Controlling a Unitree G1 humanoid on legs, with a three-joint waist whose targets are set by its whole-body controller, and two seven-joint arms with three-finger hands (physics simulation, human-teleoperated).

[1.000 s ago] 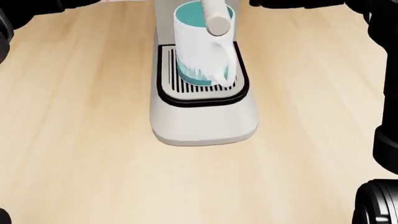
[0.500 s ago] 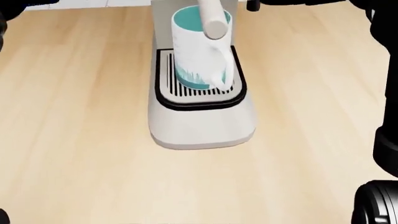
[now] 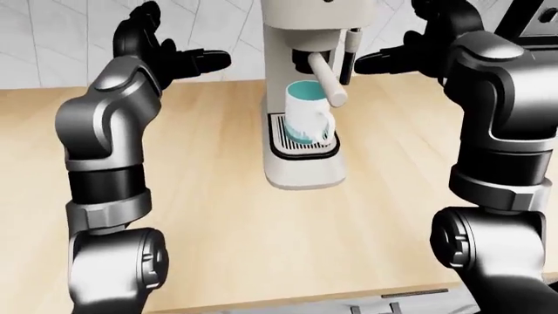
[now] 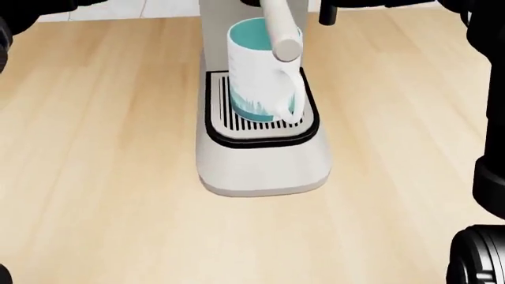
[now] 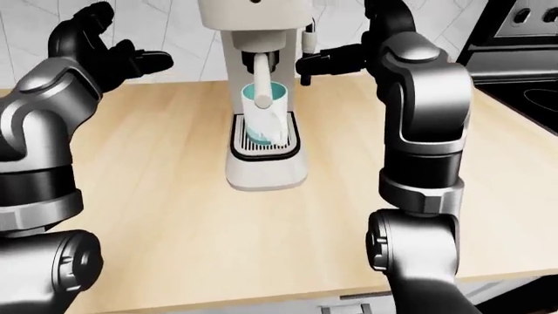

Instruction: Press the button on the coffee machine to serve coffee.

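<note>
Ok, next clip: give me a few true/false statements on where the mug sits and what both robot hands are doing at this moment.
1. The mug stands upright on the coffee machine's drip tray. True.
2. The left robot hand is closed round the mug. False: it is open, raised at the machine's left, touching nothing.
3. The right robot hand is raised at the right of the coffee machine. True.
4. The mug lies tipped over on the wooden counter. False: it is upright on the tray.
5. The mug's inside is teal. True.
</note>
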